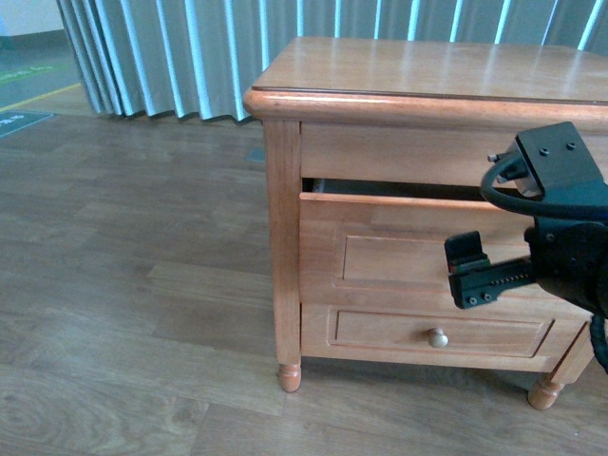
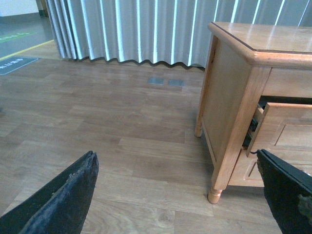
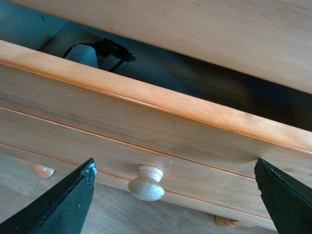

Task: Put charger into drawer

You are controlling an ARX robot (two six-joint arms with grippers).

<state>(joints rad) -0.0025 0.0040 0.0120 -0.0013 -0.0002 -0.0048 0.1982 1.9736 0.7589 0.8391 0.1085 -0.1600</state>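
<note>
The drawer (image 1: 399,237) is sitting partly pulled out of the honey-brown nightstand (image 1: 285,237), leaving a dark slot under the cabinet's top rail. In the right wrist view the charger (image 3: 83,53) is lying inside that slot, behind the drawer's front edge; only its pale top and a few loops of black cable are showing, and the rest is being hidden by the drawer front and shadow. The front view is not revealing the charger at all.

The right gripper (image 3: 173,195) is hanging in front of the drawer with its jaws spread wide and nothing between them; its 2 dark fingertips (image 3: 63,204) are framing the round pale knob (image 3: 146,183) without touching it. In the front view the right arm is covering that knob and much of the drawer's right side, and only the lower drawer (image 1: 437,332) with its own knob (image 1: 437,337) is showing clearly.

The left gripper (image 2: 178,200) is hovering over the wooden floor (image 2: 97,122) beside the nightstand, jaws parted and empty; its fingers are cut off by the picture's edge. Pale vertical blinds (image 2: 136,29) are hanging behind.
</note>
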